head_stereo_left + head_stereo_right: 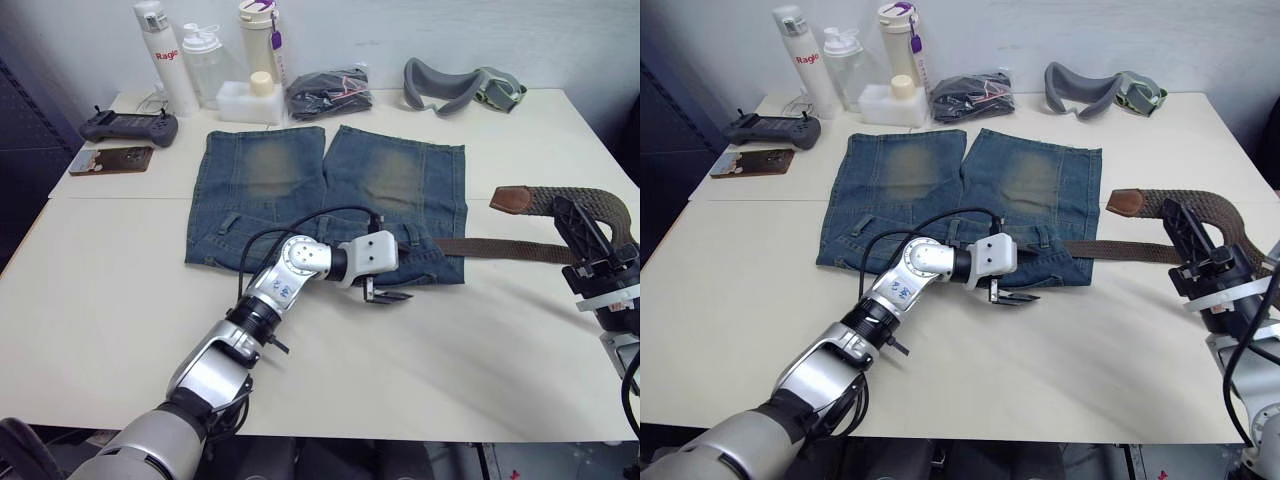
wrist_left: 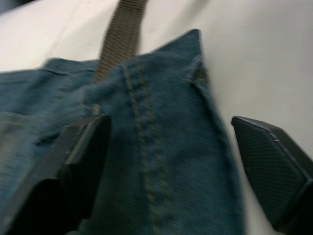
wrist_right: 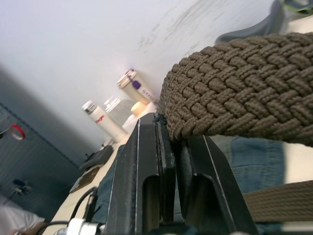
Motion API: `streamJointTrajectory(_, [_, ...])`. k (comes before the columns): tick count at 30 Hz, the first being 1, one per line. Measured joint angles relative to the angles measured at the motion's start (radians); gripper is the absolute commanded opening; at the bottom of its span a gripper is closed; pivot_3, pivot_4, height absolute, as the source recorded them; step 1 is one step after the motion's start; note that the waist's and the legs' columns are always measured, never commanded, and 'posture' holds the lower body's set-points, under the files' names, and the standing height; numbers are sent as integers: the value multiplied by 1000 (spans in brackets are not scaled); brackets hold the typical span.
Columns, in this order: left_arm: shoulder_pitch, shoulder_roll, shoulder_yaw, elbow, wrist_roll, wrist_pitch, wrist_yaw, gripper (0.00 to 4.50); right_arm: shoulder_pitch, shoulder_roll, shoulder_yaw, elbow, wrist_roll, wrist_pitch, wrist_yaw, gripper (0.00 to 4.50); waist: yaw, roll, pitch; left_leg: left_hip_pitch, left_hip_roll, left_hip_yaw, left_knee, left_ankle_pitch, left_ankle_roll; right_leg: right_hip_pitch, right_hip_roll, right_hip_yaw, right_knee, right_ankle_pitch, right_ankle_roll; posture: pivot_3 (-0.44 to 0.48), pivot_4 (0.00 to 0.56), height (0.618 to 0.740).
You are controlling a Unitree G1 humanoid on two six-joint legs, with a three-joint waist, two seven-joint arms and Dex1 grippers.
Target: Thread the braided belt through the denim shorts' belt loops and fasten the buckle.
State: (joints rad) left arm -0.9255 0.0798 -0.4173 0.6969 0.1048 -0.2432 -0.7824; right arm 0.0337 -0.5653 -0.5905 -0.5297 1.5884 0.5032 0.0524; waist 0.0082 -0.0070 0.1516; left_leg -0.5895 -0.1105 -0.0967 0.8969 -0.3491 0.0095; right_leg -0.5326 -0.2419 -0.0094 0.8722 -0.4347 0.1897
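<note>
The denim shorts point(image 1: 300, 190) lie flat mid-table, waistband nearest me. The braided belt point(image 1: 500, 248) comes out of the waistband's right end, runs right into my right gripper point(image 1: 566, 216), then curves back to its tan leather tip point(image 1: 515, 198). That gripper is shut on the belt; in the right wrist view the woven strap point(image 3: 234, 93) sits over the closed fingers point(image 3: 164, 147). My left gripper point(image 1: 388, 294) is open at the waistband's near edge, its fingers point(image 2: 83, 152) astride the denim beside a belt loop point(image 2: 199, 73). The buckle is hidden.
Along the far edge stand three bottles point(image 1: 165, 55), a white box point(image 1: 245, 100), a black fabric bundle point(image 1: 328, 92) and a grey goggle strap point(image 1: 455, 85). At far left lie a black controller point(image 1: 128, 125) and a brown card point(image 1: 112, 160). The table's right edge is close to my right arm.
</note>
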Motion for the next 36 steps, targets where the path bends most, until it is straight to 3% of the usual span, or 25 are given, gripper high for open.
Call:
streamJointTrajectory(7, [2, -16, 4, 21, 13, -83, -51, 180, 15, -7, 0, -20, -12, 2, -24, 0, 0, 0, 0, 1, -1, 0, -1, 0, 0, 0, 3, -3, 0, 0, 1, 0, 150, 636])
streamJointTrajectory(16, [99, -37, -44, -137, -30, -90, -256, 79, 82, -185, -44, -5, 57, 100, -112, 0, 16, 0, 0, -1, -2, -1, 1, 1, 1, 0, 2, -3, 0, 0, 0, 0, 150, 636])
streamJointTrajectory(22, [143, -35, -78, -229, -53, -1, -346, 79, 134, -206, -44, 10, 98, 141, -204, 0, 14, 0, 0, -1, -2, 0, 1, 1, 2, 0, 0, -3, 0, 0, 0, 0, 150, 636])
streamJointTrajectory(27, [151, -20, -74, -291, -95, 155, -400, 2025, 147, -206, -25, 6, 132, 155, -285, 0, 12, 0, 0, -1, -1, 0, 1, 1, 2, 0, 1, -3, 0, 0, 0, 0, 150, 636])
streamJointTrajectory(32, [110, 42, 64, -405, -237, 477, -397, 4223, 195, -221, -4, -65, 238, 160, -364, 0, 5, 1, 0, -1, 0, -2, 0, 1, 2, 0, 3, -3, 0, 0, 1, 0, 150, 636])
streamJointTrajectory(33, [96, 63, 101, -435, -270, 534, -398, 4438, 208, -221, -3, -81, 257, 160, -375, 0, 2, 1, 0, -1, 0, -2, -1, 2, 2, 0, 4, -3, 0, 0, 0, 0, 150, 636])
streamJointTrajectory(36, [66, 131, 196, -499, -357, 692, -390, 4438, 223, -219, 22, -98, 282, 152, -400, 0, -9, 1, -1, 1, 0, -2, -2, 2, 2, 1, 5, -3, 0, 0, 1, 0, 150, 636])
